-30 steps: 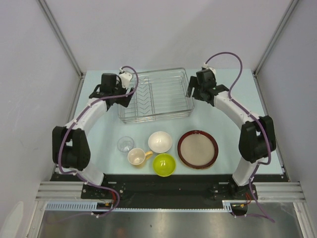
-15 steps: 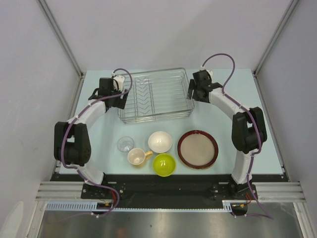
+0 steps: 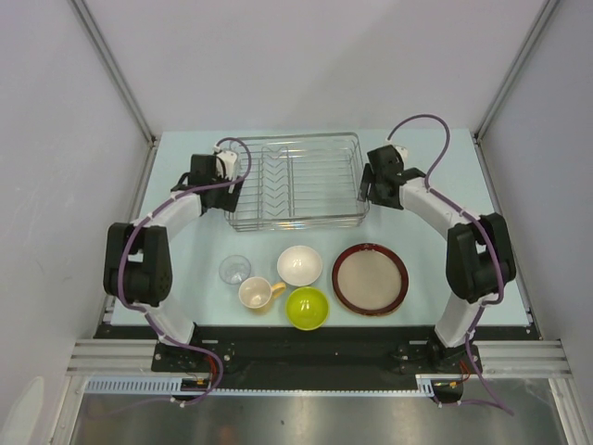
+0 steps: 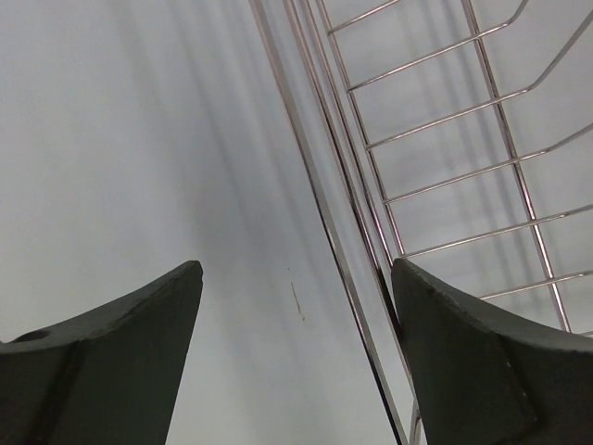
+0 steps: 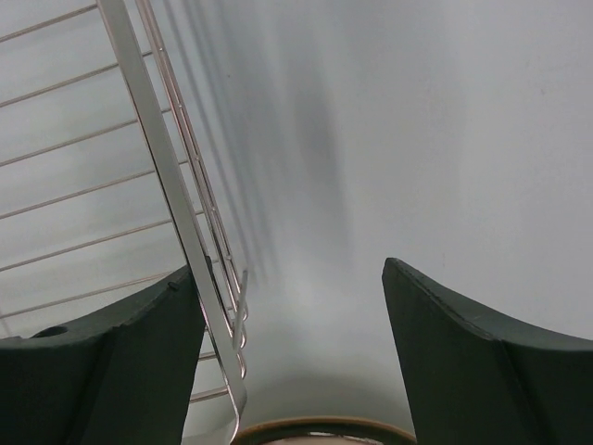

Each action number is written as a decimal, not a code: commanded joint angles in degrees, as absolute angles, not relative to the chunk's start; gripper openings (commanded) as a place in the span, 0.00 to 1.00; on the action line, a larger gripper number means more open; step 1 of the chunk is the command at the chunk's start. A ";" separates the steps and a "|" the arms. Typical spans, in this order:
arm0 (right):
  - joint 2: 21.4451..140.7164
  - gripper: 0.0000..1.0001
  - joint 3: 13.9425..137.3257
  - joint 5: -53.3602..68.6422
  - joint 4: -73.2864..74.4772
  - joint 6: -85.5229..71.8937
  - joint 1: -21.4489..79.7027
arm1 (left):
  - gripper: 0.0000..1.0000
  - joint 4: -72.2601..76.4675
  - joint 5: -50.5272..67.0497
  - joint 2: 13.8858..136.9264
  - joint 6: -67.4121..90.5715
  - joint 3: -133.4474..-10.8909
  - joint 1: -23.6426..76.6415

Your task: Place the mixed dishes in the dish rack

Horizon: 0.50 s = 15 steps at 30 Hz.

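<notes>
The dish rack (image 3: 295,222), a silver wire basket, stands at the back of the table with nothing in it. My left gripper (image 3: 231,184) is open across its left wall, and the rim wire (image 4: 326,218) runs between the fingers close to the right one. Open too, my right gripper (image 3: 367,189) straddles the right wall, whose rim (image 5: 176,185) lies against the left finger. In front lie a white bowl (image 3: 300,265), a lime-green bowl (image 3: 308,308), a tan-yellow mug (image 3: 257,293), a small clear glass (image 3: 234,269) and a dark-red-rimmed plate (image 3: 371,278).
The pale blue table (image 3: 185,250) is closed in by white walls on the left, right and back. The plate's rim (image 5: 320,431) shows at the bottom of the right wrist view. Both arm bases sit at the near edge.
The rack has swung from a skewed position to square with the table and shifted slightly right. Both grippers moved with its side walls; the dishes have not moved.
</notes>
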<state>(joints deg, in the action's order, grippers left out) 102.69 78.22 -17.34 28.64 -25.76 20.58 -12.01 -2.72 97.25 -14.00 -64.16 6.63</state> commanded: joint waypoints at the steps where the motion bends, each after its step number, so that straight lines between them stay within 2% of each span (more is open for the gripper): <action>1: 96.86 0.78 73.76 -22.59 31.47 -27.77 20.21 | 0.88 -9.14 -3.08 97.91 -14.94 -65.74 6.33; 7: 93.87 0.79 71.10 -23.38 30.94 -27.33 19.43 | 0.87 -9.75 -1.23 98.17 -14.15 -66.09 6.94; 15: 89.39 0.85 72.94 -19.69 28.65 -25.84 17.32 | 0.87 -10.98 1.06 93.52 -13.10 -63.99 9.05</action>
